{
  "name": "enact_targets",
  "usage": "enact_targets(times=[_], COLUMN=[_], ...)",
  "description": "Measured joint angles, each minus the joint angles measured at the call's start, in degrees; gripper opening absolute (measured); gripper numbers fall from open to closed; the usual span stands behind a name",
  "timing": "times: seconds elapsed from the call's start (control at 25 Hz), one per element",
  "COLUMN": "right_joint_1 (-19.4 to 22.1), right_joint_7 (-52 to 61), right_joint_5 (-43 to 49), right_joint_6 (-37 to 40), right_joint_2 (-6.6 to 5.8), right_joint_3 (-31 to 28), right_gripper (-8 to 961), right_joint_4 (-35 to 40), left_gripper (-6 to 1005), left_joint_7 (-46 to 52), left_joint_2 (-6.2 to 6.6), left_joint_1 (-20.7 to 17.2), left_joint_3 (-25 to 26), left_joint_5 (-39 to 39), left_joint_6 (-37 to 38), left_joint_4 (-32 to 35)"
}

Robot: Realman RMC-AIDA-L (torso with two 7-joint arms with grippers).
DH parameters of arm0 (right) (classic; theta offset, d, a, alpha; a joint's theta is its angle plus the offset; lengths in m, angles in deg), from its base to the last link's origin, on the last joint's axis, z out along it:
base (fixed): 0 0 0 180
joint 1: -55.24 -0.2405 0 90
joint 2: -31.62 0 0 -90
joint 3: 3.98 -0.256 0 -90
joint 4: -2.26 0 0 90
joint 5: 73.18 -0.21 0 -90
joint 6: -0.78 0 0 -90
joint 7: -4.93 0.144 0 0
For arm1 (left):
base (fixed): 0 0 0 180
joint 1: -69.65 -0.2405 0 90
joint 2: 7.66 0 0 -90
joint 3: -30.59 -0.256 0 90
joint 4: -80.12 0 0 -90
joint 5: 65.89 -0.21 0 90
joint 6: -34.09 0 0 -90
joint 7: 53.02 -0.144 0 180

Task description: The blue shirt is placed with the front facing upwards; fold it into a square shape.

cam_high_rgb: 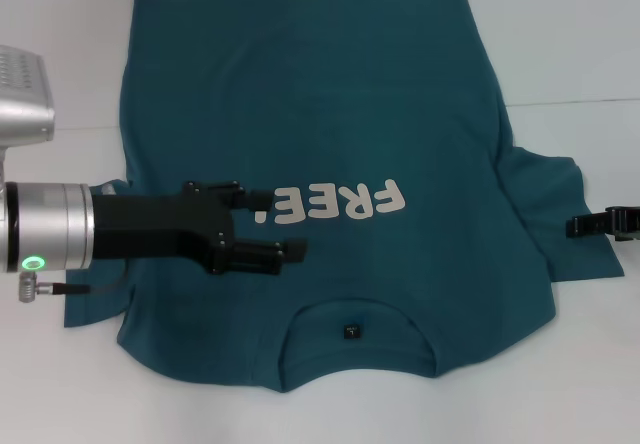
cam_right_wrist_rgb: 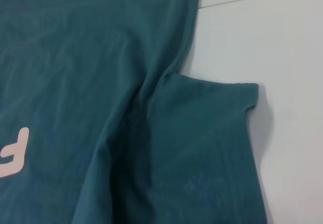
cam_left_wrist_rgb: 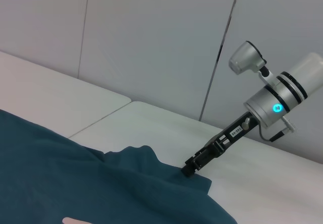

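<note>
Spread flat and front-up on the white table (cam_high_rgb: 590, 44), the blue shirt (cam_high_rgb: 310, 114) lies with its collar and small black neck label (cam_high_rgb: 351, 331) nearest the head camera, hem at the far edge, both short sleeves out to the sides. White "FREE!" lettering (cam_high_rgb: 340, 204) crosses the chest. Over the chest on the robot's left side, the left gripper (cam_high_rgb: 285, 226) hovers above the cloth beside the lettering, its two black fingers parted with nothing between them. At the right sleeve's edge, the right gripper (cam_high_rgb: 578, 227) touches the fabric; whether its jaws are parted or pinching cannot be told. White wall panels (cam_left_wrist_rgb: 151, 42) stand behind the table.
</note>
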Motion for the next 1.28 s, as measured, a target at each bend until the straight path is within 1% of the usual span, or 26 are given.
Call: enact_targets(times=[0.96,1.28], right_joint_1=[-0.63,-0.94], right_joint_7=[-0.61,-0.62], right_joint_5=[0.01,-0.02], right_joint_6=[-1.59,-1.26], right_joint_2=[-0.07,0.57], right_joint_3=[0.19,0.19], right_gripper=[850,851], right_joint_4=[-2.08,-2.02], left_gripper=[907,907], left_joint_7=[0.07,0.11], left_joint_2=[-0.22,-0.22], left_joint_1=[0.20,0.11], left_joint_3=[0.00,0.00], left_joint_5=[-1.46,-1.46], left_joint_6=[-0.09,-0.09], left_joint_4=[0.00,-0.04])
